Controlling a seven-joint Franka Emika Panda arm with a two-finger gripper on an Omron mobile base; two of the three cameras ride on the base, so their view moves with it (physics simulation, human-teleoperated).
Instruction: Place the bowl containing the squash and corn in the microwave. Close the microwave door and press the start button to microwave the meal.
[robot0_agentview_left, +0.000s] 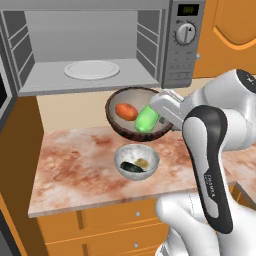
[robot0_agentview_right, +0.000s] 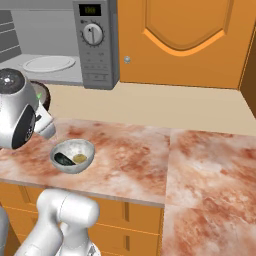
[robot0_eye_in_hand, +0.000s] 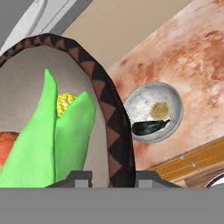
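The dark brown bowl (robot0_agentview_left: 131, 134) hangs tilted above the counter, just in front of and below the open microwave (robot0_agentview_left: 90, 47). Inside it lie the orange-red squash (robot0_agentview_left: 126, 111) and the bright green corn (robot0_agentview_left: 147, 119). My gripper (robot0_agentview_left: 161, 115) is shut on the bowl's right rim. In the hand view the bowl's zigzag-patterned rim (robot0_eye_in_hand: 114, 131) runs down between my gripper's (robot0_eye_in_hand: 113, 179) two fingers, with the corn (robot0_eye_in_hand: 52, 144) and a sliver of squash (robot0_eye_in_hand: 6, 151) to its left. The white turntable (robot0_agentview_left: 91, 69) is bare. The microwave door (robot0_agentview_left: 3, 87) stands swung open at the far left.
A pale grey speckled bowl (robot0_agentview_left: 136, 161) with a dark green vegetable and a beige lump sits on the marble counter (robot0_agentview_left: 70, 167) right under the held bowl. The dial and display panel (robot0_agentview_left: 185, 33) is on the microwave's right. An orange cabinet door (robot0_agentview_right: 185, 40) stands beyond.
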